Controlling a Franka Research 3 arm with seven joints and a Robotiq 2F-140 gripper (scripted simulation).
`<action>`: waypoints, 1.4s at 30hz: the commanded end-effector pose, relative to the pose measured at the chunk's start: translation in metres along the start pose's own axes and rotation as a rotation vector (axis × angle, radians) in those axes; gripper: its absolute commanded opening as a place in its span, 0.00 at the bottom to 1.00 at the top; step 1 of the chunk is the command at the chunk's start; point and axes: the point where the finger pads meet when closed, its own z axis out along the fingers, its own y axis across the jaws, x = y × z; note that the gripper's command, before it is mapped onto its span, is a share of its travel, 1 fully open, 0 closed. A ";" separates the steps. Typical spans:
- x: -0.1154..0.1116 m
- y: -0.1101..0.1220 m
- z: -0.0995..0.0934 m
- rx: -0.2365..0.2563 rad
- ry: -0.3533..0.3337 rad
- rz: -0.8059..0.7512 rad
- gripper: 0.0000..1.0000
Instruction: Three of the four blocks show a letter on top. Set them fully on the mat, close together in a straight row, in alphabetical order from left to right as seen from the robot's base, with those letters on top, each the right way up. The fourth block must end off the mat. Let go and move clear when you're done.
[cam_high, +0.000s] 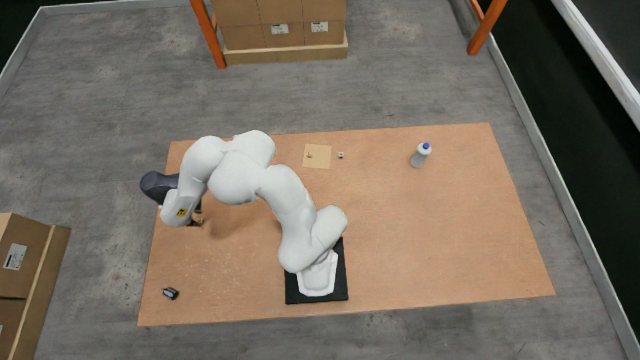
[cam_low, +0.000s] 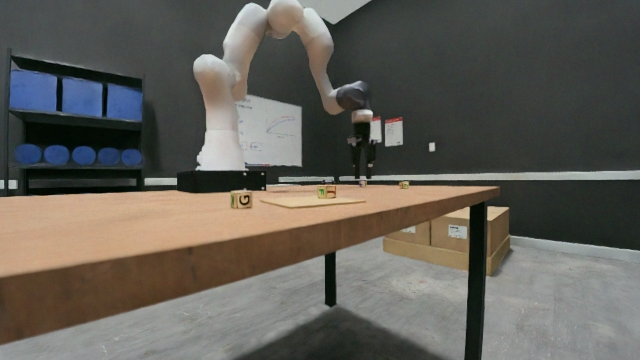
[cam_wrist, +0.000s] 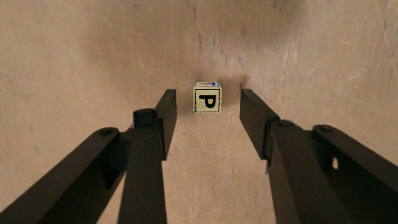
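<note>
My gripper (cam_wrist: 208, 104) (cam_low: 363, 172) is open and points straight down, its fingers hanging on either side of a small block marked P (cam_wrist: 208, 98) (cam_low: 362, 183) that rests on the table near its left edge. The fingers do not touch it. The P lies on its side in the wrist view. The tan mat (cam_high: 320, 161) (cam_low: 300, 202) lies at the far middle of the table with one block (cam_high: 309, 154) (cam_low: 326, 191) on it. A block with a G on its side (cam_low: 241, 199) (cam_high: 340, 155) stands just off the mat. Another small block (cam_low: 404, 185) lies further off.
A white bottle with a blue cap (cam_high: 420, 155) stands on the table (cam_high: 425, 240) at the far right. A small black object (cam_high: 170, 293) lies near the front left corner. Cardboard boxes (cam_high: 20, 265) stand on the floor to the left.
</note>
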 end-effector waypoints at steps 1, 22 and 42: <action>0.000 -0.001 0.000 0.001 -0.002 0.005 0.43; 0.000 -0.001 0.014 0.001 -0.002 0.005 0.43; 0.000 -0.001 0.032 0.001 -0.002 0.005 0.43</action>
